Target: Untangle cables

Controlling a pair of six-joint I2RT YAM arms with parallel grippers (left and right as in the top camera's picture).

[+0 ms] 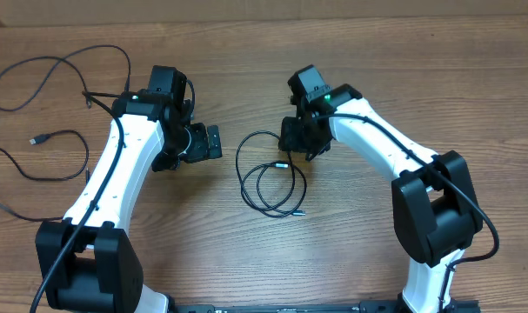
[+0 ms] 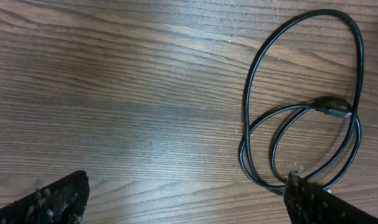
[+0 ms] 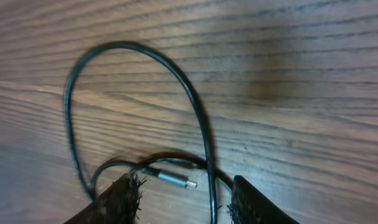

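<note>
A thin black cable (image 1: 265, 176) lies in a small double loop on the wooden table between my two arms, its silver-tipped plug (image 1: 282, 164) inside the loop. My right gripper (image 1: 297, 148) is open over the loop's upper right. In the right wrist view the plug (image 3: 175, 180) and one strand of the cable (image 3: 204, 143) lie between its fingers (image 3: 185, 196). My left gripper (image 1: 190, 151) is open and empty, left of the loop. In the left wrist view its fingers (image 2: 187, 186) straddle bare wood, and the cable (image 2: 301, 118) runs by the right finger.
More thin black cables (image 1: 59, 65) sprawl over the far left of the table, one with a small plug end (image 1: 36, 139). The left arm's white link lies beside them. The table's far edge (image 1: 264, 19) runs along the top.
</note>
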